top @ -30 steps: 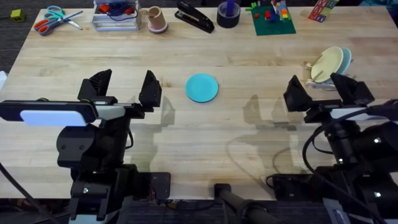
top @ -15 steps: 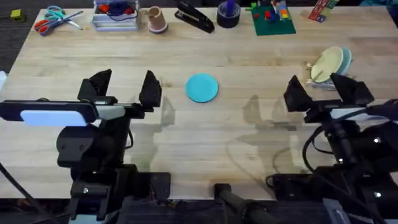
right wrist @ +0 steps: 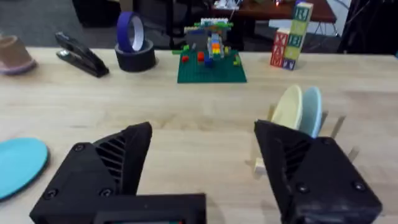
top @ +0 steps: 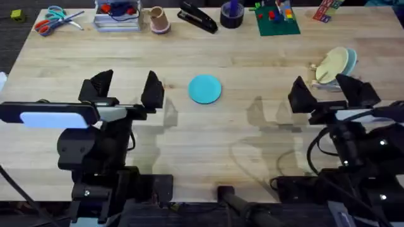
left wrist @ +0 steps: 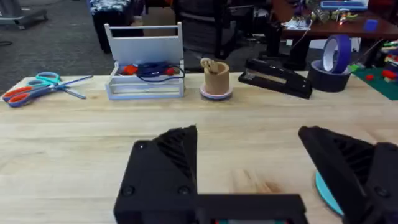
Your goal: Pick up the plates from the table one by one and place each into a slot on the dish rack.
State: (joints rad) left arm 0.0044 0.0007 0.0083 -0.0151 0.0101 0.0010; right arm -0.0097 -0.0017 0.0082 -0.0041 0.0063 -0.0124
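A bright turquoise plate (top: 205,88) is seen lying flat on the table (top: 208,145), near its middle, between the two arms and apart from both. It is also glimpsed at the edge of each wrist view (left wrist: 324,194) (right wrist: 18,165), flat on the planks. The left gripper (top: 126,90) is held above the table to the left of this plate, its two black fingers spread wide apart and nothing caught between them; the same open gap is shown in the left wrist view (left wrist: 267,180). The right gripper (top: 328,93) is held over the right part of the table, its fingers likewise spread wide and empty, as is confirmed by the right wrist view (right wrist: 205,180). The dish rack (top: 325,79) is found at the right side of the table, just beyond the right gripper, and two plates are already stood on edge in it: a pale yellow plate (top: 332,64) in front and a light blue plate (top: 351,60) close behind it, both leaning slightly. In the right wrist view the pair (right wrist: 289,111) (right wrist: 313,109) is seen upright among the rack's thin dowels (right wrist: 339,127). Along the far edge of the table are set scissors (top: 53,19), a clear tray (top: 118,16), a small cup (top: 159,20), a black stapler (top: 197,17), a dark tape roll (top: 231,14) and a green brick baseplate (top: 276,19).
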